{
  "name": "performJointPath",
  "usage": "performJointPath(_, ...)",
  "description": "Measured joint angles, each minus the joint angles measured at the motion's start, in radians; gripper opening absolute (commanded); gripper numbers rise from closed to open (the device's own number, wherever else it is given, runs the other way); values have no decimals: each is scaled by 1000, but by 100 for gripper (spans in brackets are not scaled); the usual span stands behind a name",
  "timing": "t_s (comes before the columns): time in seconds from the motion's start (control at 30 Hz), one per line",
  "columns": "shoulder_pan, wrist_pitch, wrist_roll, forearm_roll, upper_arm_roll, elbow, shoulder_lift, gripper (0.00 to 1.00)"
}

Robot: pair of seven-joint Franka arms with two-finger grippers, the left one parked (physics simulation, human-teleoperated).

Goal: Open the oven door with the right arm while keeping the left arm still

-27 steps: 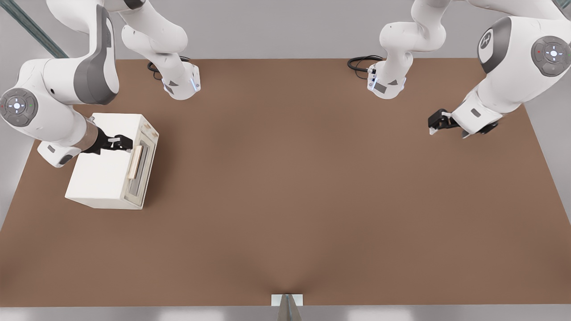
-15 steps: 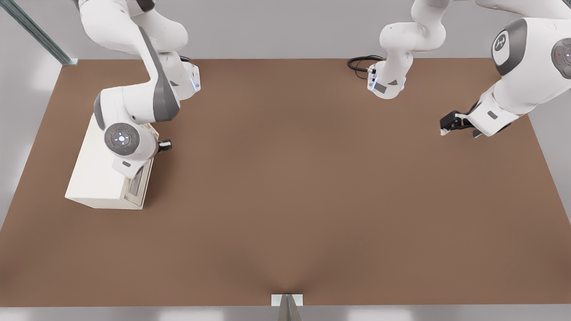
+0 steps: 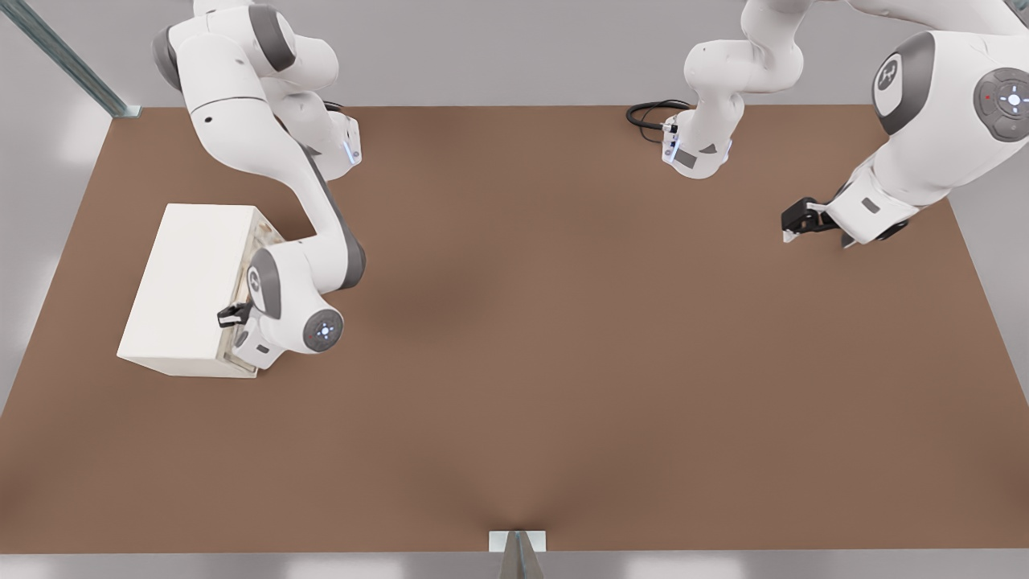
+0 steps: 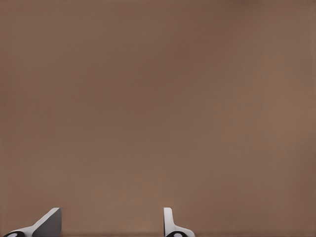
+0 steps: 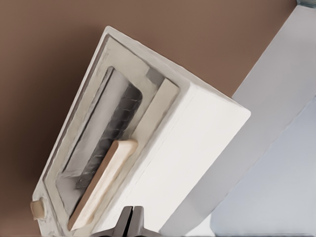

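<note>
The empty, closed hand (image 3: 227, 314) hovers by the cream, dark-windowed, wooden-handled oven door (image 5: 101, 163).

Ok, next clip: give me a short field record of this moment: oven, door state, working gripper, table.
oven: cream box at the front view's left, on the brown table
oven door: appears shut, flush with the front; wooden bar handle not gripped
gripper: above the oven's front edge, near the handle; fingers pressed together, holding nothing
task status: door not yet opened
</note>
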Motion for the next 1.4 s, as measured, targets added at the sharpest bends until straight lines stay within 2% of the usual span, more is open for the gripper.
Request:
performJointPath(0.4, -9, 10, 44, -6, 2, -119, -1, 21)
performJointPath(1.37, -41, 26, 80, 8, 8, -97, 44, 21)
performJointPath(1.4, -33, 21, 80, 12, 9, -84, 45, 61)
